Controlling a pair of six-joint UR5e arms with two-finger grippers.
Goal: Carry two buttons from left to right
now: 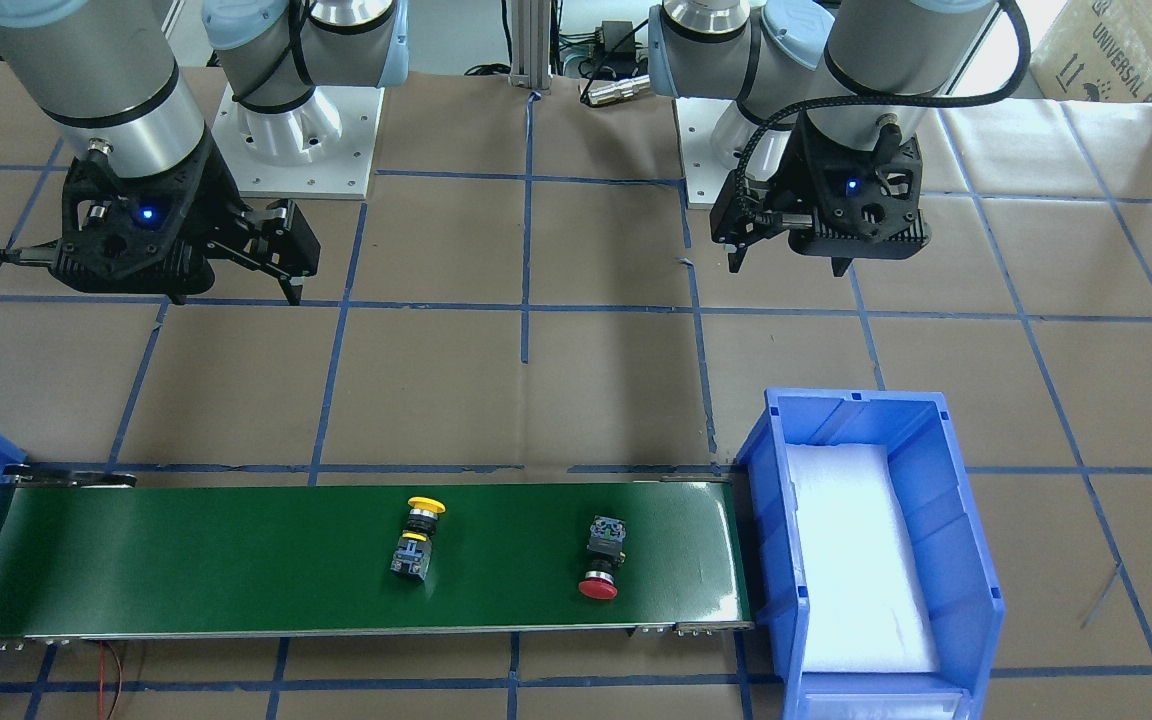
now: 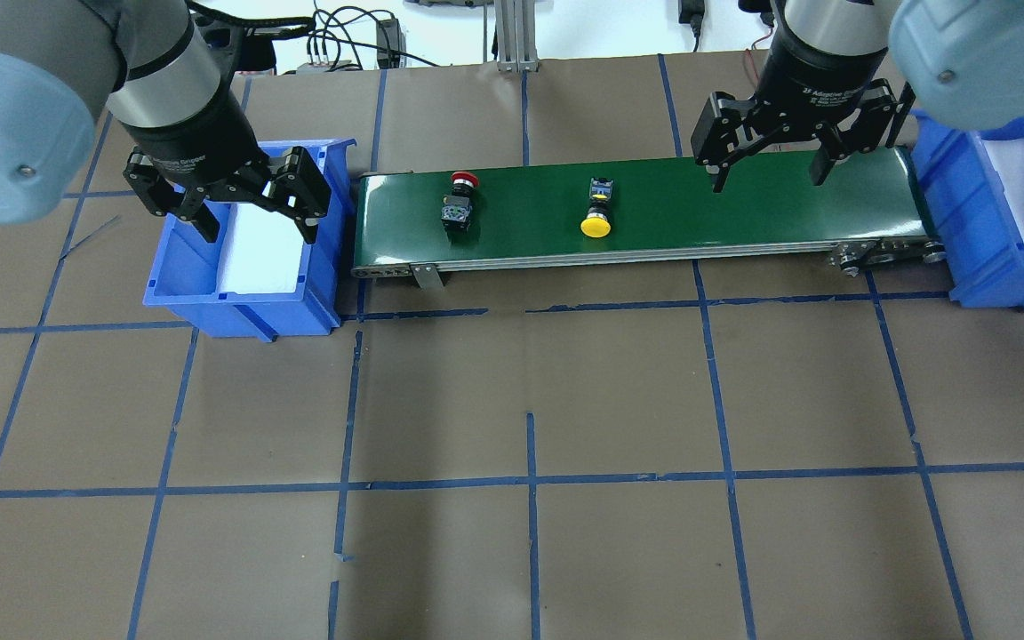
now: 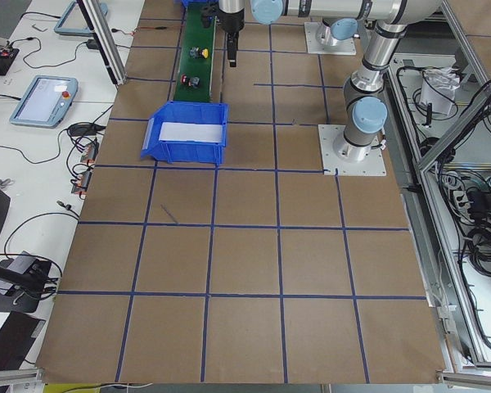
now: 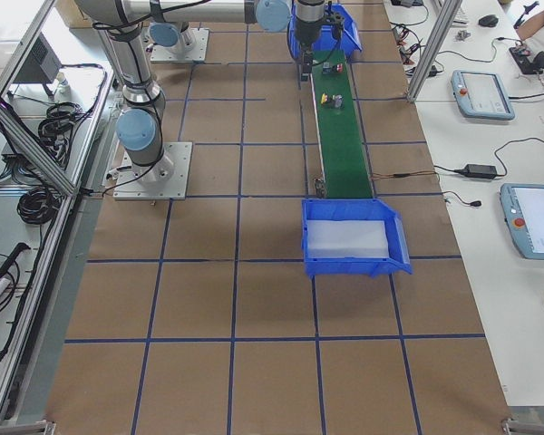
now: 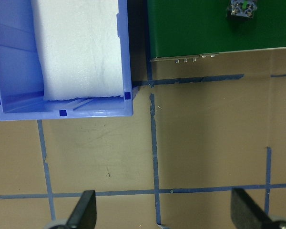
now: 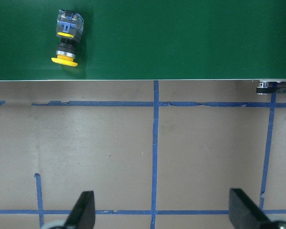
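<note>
Brown paper taped into blue squares covers the table (image 2: 530, 533). Beyond it, seen from overhead, the green belt (image 2: 743, 213) runs 9 to 3 from the left bin (image 2: 245, 307) to the right bin (image 2: 965, 258). Both buttons lie on it, long axes 12 to 6: the red button (image 2: 459, 200) near the 9 end, the yellow button (image 2: 598, 209) mid-belt. The left gripper (image 2: 260, 229), jaws apart and empty, hovers over the table beside the left bin with the red button at its 3. The right gripper (image 2: 768, 180), likewise spread, has the yellow button at its 9 and looks better placed to pick it.

A blue bin (image 5: 62, 113) lined with white foam (image 5: 78, 47) fills the upper left, just beside the end of a green belt (image 5: 195, 28). A button (image 5: 241, 8), cut by the top edge, lies on the belt. Below, the left gripper (image 5: 164, 212) has its jaws wide apart over the taped desk (image 5: 205, 133).
</note>
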